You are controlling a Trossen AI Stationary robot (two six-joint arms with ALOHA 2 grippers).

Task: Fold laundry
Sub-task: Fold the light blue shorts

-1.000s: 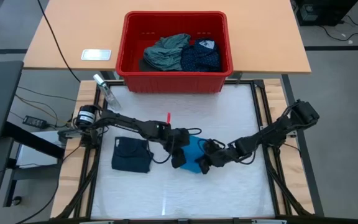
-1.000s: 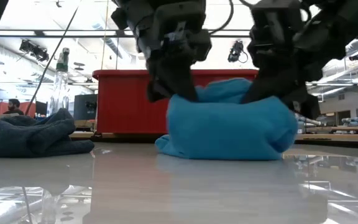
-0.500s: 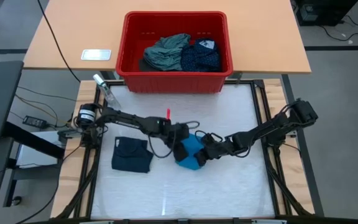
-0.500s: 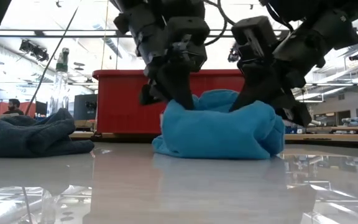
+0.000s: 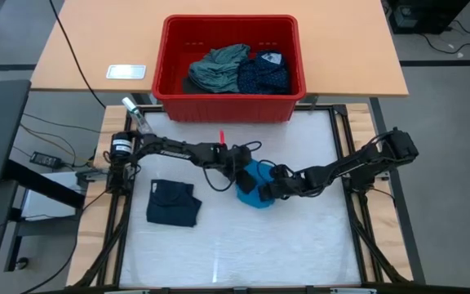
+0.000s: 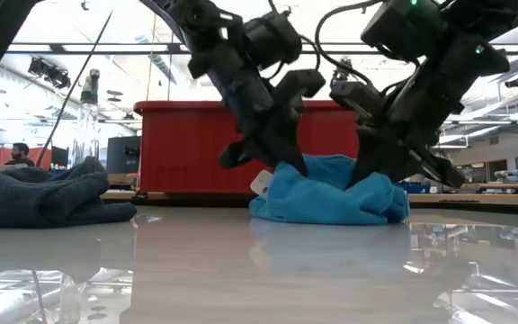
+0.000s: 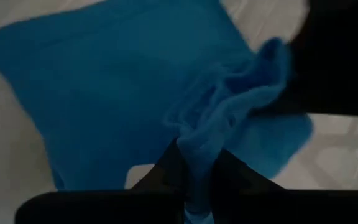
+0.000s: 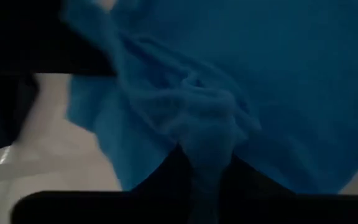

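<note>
Worktop [image 5: 300, 245]: pale mat, lower centre of high view
Red plastic bin [image 5: 228, 108]: upper centre, holding grey-green shirt [image 5: 219, 67] beside navy dotted piece [image 5: 263, 73]
Dark navy garment [image 5: 173, 202]: folded, lower left
Bright blue garment [image 5: 259, 181]: bunched at centre, between both hands
Left hand [image 5: 241, 173]: fingers narrow, pinching a blue fold
Right hand [image 5: 272, 189]: fingers narrow, blue cloth pinched between them
</note>
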